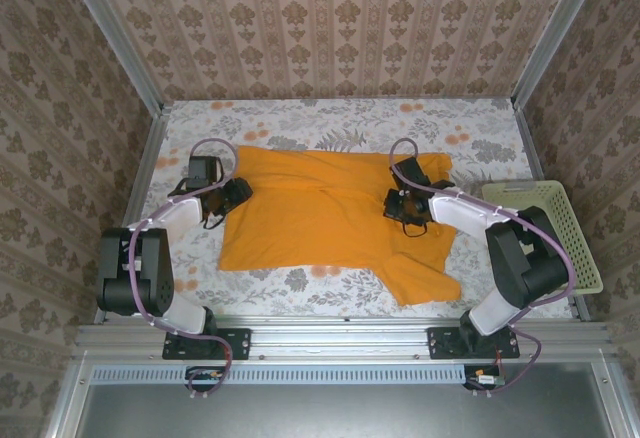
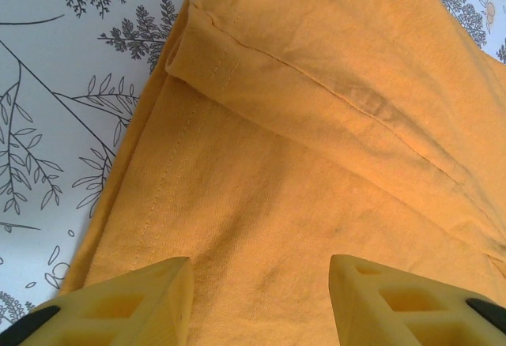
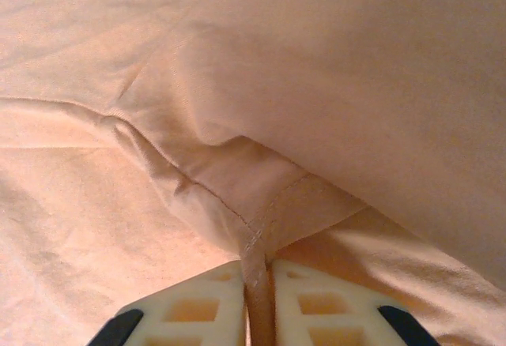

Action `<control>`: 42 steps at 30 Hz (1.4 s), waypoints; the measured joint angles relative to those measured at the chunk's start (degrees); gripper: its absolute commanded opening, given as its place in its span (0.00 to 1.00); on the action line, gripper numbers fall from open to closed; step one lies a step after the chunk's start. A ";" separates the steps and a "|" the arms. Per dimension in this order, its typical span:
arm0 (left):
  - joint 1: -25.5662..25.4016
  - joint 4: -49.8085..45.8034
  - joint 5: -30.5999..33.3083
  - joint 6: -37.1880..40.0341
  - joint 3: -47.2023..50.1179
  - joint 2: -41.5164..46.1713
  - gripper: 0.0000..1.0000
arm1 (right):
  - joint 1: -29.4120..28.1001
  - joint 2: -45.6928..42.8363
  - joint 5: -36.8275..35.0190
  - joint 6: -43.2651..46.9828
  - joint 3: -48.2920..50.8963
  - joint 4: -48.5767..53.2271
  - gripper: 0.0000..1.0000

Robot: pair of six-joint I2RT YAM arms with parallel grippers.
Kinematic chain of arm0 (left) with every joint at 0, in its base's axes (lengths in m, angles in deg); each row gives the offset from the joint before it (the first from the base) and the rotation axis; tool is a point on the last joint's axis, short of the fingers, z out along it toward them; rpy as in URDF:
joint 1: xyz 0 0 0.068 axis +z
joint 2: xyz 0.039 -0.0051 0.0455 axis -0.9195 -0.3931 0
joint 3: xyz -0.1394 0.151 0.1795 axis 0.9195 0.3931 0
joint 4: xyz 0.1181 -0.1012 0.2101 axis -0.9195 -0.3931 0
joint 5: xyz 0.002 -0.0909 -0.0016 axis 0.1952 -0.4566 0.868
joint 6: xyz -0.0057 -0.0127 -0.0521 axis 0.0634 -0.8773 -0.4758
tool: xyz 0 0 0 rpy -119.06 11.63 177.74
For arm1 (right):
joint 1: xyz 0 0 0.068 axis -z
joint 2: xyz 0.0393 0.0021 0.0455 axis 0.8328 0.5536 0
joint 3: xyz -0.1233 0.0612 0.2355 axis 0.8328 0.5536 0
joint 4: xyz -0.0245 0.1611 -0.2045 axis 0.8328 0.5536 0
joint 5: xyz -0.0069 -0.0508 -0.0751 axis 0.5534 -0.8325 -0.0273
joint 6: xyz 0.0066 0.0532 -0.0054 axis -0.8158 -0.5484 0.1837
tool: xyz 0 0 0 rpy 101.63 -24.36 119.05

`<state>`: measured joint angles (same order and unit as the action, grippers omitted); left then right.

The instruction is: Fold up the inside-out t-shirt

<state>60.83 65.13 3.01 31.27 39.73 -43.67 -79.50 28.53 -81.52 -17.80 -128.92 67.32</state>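
Showing the inside-out t-shirt (image 1: 320,213) spread mostly flat across the middle of the tabletop (image 1: 300,123), plain mustard-orange face up, with one sleeve splayed toward the near right. Lies on a pale cloth (image 2: 55,85) printed with leaves and flowers.

At the shirt's left edge, the left tool (image 1: 232,194), low over the fabric with yellow fingers (image 2: 134,306) apart and gripping nothing, only flat orange cloth between them. Just ahead of it in the left wrist view, a folded-over hem with a line of stitching, beside the bare printed cloth.

On the shirt's right part, the right tool (image 1: 402,208), pale fingers (image 3: 198,306) pressed together on a thin raised pleat of the shirt, with a stitched seam leading up from the pinch.

Off to the right, near the shirt but apart from it, a pale cream mesh basket (image 1: 560,223) at the tabletop's right edge.
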 measured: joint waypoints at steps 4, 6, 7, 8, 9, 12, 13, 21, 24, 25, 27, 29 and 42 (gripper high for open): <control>0.00 0.00 0.00 0.00 0.00 0.00 0.49 | -3.61 -0.09 -3.48 0.50 -0.22 1.75 0.13; 0.00 -0.02 -0.02 0.00 0.00 0.00 0.49 | -6.21 -0.09 -5.70 0.52 -0.31 3.04 0.13; 0.00 0.00 -0.02 0.00 0.00 0.00 0.49 | -7.28 -0.09 -6.43 0.52 -0.33 3.45 0.14; 0.00 0.00 -0.02 0.00 0.00 0.00 0.49 | -8.37 -0.09 -7.10 0.52 -0.39 3.78 0.16; 0.00 0.00 -0.02 0.00 0.00 0.00 0.49 | -9.64 -0.04 -8.00 0.55 -0.57 4.35 0.20; 0.00 0.00 -0.02 0.02 0.00 0.00 0.49 | -12.41 0.33 -9.90 0.57 -1.38 5.79 0.24; 0.00 0.00 -0.04 0.02 0.00 0.00 0.49 | -12.81 0.37 -10.16 0.55 -1.42 5.97 0.26; 0.00 0.00 -0.04 0.04 0.00 -0.02 0.49 | -11.72 -0.55 -11.41 1.84 -1.49 7.89 0.31; 0.00 -0.02 -0.04 0.04 0.00 -0.02 0.49 | -9.14 -1.31 -10.75 1.86 -1.49 7.58 0.31; 0.00 0.00 -0.04 0.04 0.00 -0.02 0.49 | -8.48 -1.31 -10.56 1.86 -1.49 7.50 0.32; 0.00 -0.02 -0.04 0.07 0.00 -0.02 0.49 | -7.17 -1.22 -9.99 1.86 -1.49 6.91 0.35; 0.00 -0.02 -0.04 0.24 0.00 -0.02 0.49 | -6.75 -0.79 -9.57 2.03 -1.49 6.01 0.36; 0.00 0.00 -0.04 0.44 0.00 -0.02 0.49 | -7.30 3.78 -4.92 6.19 -4.37 3.15 0.25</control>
<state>60.83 65.13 2.96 31.71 39.73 -43.69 -86.80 32.31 -86.44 -11.61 -133.29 70.47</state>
